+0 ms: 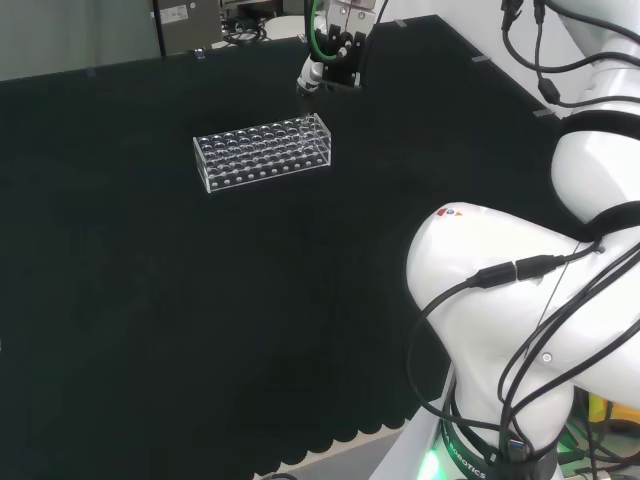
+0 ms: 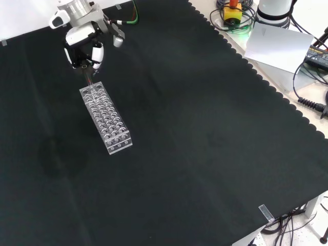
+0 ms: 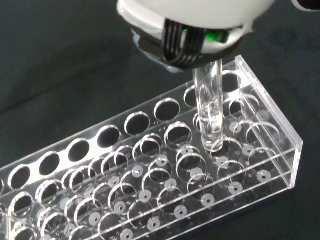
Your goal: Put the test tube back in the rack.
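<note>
A clear plastic rack (image 1: 262, 152) with several rows of round holes lies on the black cloth. The hand (image 1: 332, 48) hovers just past the rack's right end in the head view. In the front view the hand (image 2: 84, 43) hangs over the far end of the rack (image 2: 106, 119), fingers curled on a thin clear test tube (image 2: 90, 79) that points down. Up close in the wrist view, the test tube (image 3: 210, 105) stands nearly upright below the hand (image 3: 195, 20). Its rounded tip sits at the mouth of a hole near the end of the rack (image 3: 150, 175).
Black cloth (image 2: 205, 133) covers the bench all around the rack. The arm's white links (image 1: 520, 290) stand at the right of the head view. Cables and a grey sheet (image 2: 279, 43) lie beyond the cloth's scalloped edge in the front view.
</note>
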`<state>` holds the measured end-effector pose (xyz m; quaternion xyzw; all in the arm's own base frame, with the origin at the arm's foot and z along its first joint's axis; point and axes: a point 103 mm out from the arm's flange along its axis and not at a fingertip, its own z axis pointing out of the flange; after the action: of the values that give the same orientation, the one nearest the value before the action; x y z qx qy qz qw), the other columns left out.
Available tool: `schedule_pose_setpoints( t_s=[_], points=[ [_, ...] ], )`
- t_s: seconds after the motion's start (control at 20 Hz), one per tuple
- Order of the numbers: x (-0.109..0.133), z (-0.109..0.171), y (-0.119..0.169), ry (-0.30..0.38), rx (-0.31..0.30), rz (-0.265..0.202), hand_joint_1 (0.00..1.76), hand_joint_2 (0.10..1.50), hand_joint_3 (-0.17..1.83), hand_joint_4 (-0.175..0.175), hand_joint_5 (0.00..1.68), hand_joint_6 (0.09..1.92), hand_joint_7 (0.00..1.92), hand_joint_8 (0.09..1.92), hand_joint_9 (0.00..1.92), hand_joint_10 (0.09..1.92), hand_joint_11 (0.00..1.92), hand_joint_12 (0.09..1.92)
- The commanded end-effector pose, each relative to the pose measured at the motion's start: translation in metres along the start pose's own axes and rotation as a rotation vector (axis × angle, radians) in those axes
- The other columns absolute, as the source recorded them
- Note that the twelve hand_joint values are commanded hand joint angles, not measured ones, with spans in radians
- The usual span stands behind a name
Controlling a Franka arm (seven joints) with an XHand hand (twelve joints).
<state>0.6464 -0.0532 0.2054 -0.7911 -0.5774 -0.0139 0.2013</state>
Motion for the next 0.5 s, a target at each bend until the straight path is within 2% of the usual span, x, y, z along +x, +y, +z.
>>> schedule_pose_setpoints(
  t_s=[0.05,0.5],
  points=[
    [0.0119,0.0064,0.0002,-0.008,0.011,-0.017,1.33,0.75,0.44,-0.175,1.41,0.09,1.41,0.61,1.65,0.48,1.28,0.87],
    [0.0122,0.0125,-0.0002,-0.004,0.03,-0.022,1.33,0.75,0.44,-0.175,1.41,0.09,1.41,0.61,1.65,0.48,1.28,0.87]
  ],
)
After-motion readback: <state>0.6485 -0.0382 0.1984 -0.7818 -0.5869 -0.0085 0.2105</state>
